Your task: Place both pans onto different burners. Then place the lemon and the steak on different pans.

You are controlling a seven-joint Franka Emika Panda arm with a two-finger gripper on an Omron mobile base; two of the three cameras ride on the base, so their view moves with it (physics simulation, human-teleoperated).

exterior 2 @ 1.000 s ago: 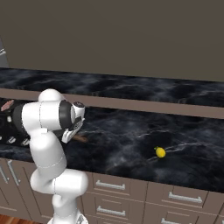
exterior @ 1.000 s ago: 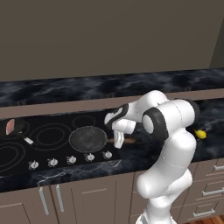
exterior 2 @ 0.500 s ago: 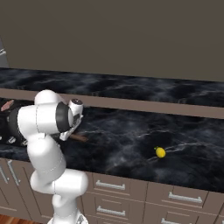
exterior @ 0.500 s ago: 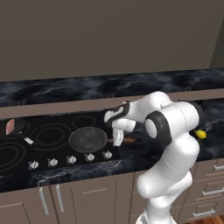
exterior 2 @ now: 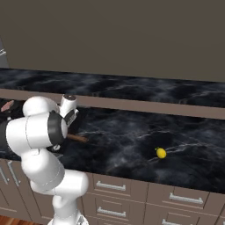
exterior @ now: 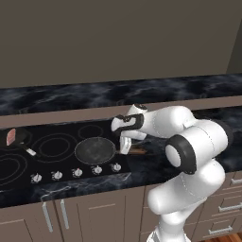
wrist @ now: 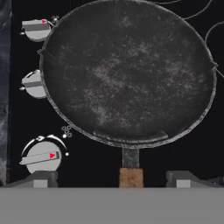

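Observation:
The wide dark grey pan [exterior: 95,150] [wrist: 127,74] rests on a burner at the front of the black cooktop [exterior: 61,163]. Its brown handle [exterior: 138,151] [wrist: 131,176] points right, toward the arm. My gripper [exterior: 125,145] [wrist: 113,180] hangs over that handle, open, with one fingertip [wrist: 41,178] far out on each side and neither touching it. The smaller black pan [exterior: 22,139] sits at the cooktop's left edge. The steak [exterior: 11,137] lies there too; I cannot tell if it is on the pan or beside it. The lemon [exterior 2: 161,153] lies on the counter far to the right.
Free ring burners [exterior: 55,146] lie left of and behind the grey pan. Silver knobs [exterior: 77,173] [wrist: 40,158] line the cooktop's front edge. The dark marble counter [exterior 2: 132,140] stretches right of the cooktop, with a raised ledge and wall behind it and drawers below.
My gripper has moved, open, over the brown handle. The grey pan stays where it was on the burner.

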